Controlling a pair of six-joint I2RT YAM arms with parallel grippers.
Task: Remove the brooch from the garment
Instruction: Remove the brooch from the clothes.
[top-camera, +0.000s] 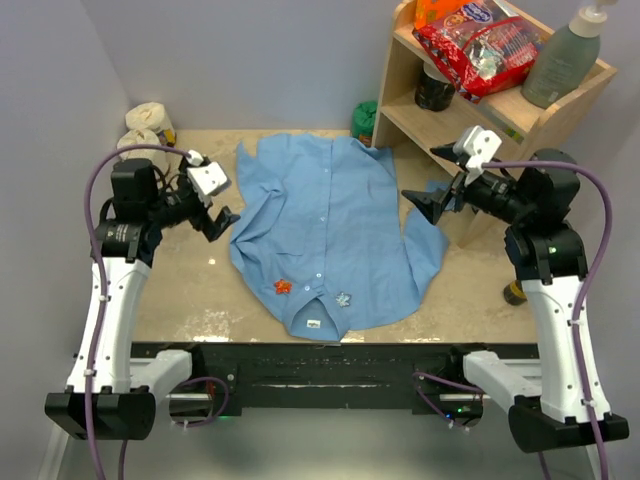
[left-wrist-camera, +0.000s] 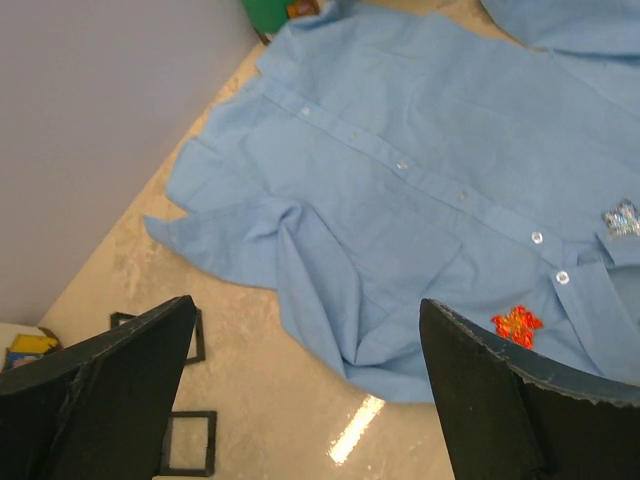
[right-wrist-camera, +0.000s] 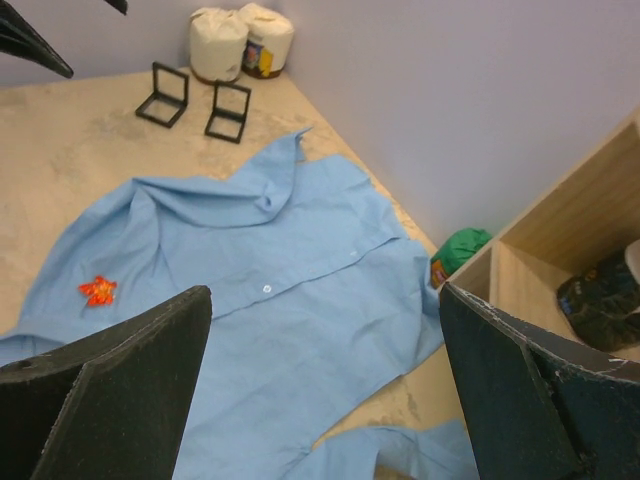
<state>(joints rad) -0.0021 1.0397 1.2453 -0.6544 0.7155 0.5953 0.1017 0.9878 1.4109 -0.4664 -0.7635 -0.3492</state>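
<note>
The garment (top-camera: 320, 220), a light-blue button-up shirt, lies flat in the middle of the table with its collar and white label toward the near edge. An orange-red brooch (top-camera: 283, 287) sits on the fabric left of the collar, and a silvery brooch (top-camera: 344, 298) sits to its right. My left gripper (top-camera: 215, 215) hovers open over the table just left of the shirt. My right gripper (top-camera: 432, 180) hangs open above the shirt's right side. The left wrist view shows the garment (left-wrist-camera: 400, 200), the orange-red brooch (left-wrist-camera: 516, 323) and the silvery brooch (left-wrist-camera: 622, 217) beyond my left gripper (left-wrist-camera: 306, 330). In the right wrist view my right gripper (right-wrist-camera: 325, 300) frames the garment (right-wrist-camera: 280, 330), with the orange-red brooch (right-wrist-camera: 98, 290) far left.
A wooden shelf (top-camera: 470, 110) stands at the back right, holding a red snack bag (top-camera: 480, 45), a grey pump bottle (top-camera: 565, 60) and a dark jar (top-camera: 435, 90). A green packet (top-camera: 365, 118) lies beside it. White rolls (top-camera: 150, 125) and two black square frames (right-wrist-camera: 170, 95) sit at the back left.
</note>
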